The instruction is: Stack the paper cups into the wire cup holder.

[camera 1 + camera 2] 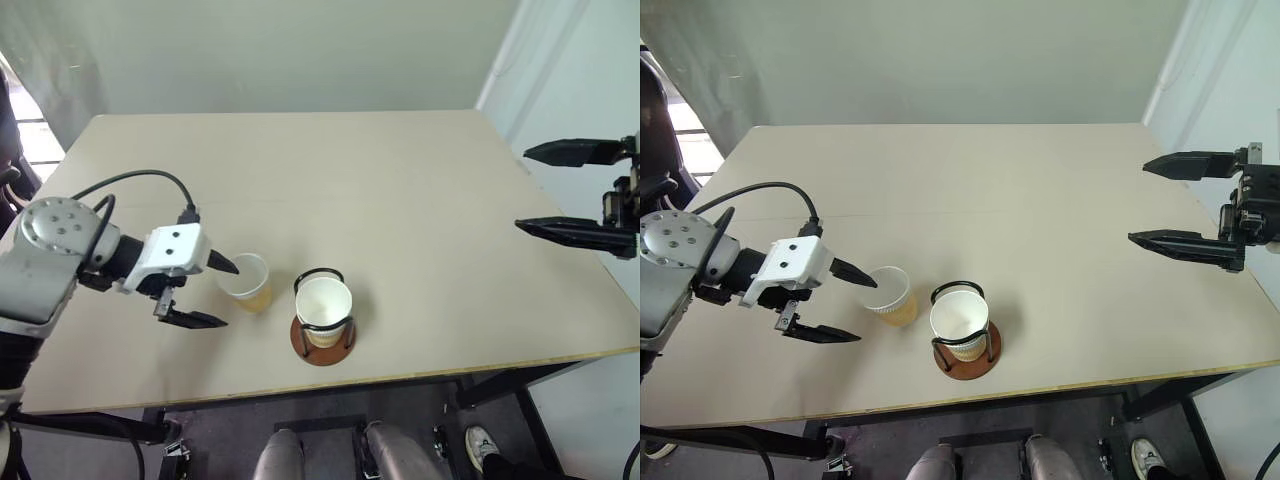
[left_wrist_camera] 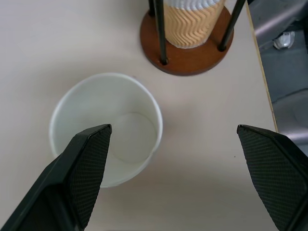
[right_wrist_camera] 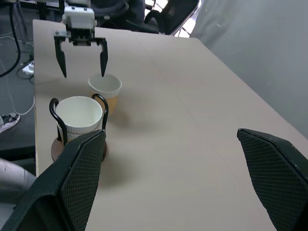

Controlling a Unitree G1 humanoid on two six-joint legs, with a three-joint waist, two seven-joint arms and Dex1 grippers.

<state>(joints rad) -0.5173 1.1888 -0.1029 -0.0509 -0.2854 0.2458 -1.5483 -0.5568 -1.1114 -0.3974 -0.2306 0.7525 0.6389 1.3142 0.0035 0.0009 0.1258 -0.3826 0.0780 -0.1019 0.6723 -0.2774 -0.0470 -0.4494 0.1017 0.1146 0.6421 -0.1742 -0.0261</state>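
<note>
On the table [image 1: 400, 200], the wire cup holder [image 1: 322, 340] stands near the front edge with a paper cup [image 1: 324, 305] seated upright inside its black loops. Just beside the holder, on its left, a loose paper cup [image 1: 247, 282] stands upright. The left gripper [image 1: 212, 292] is spread wide and empty, one finger over that cup's rim, the other outside it. Well apart to the holder's right, the right gripper [image 1: 570, 192] hangs released, holding nothing.

The loose paper cup [image 1: 248, 281] just ahead of the left gripper [image 1: 218, 292] has a smooth white inside, the cup [image 2: 193, 21] in the thin black wire holder [image 1: 322, 330] beyond it shows wavy-ribbed tan paper above a glossy brown base, all on a matt beige table [image 1: 380, 190].
</note>
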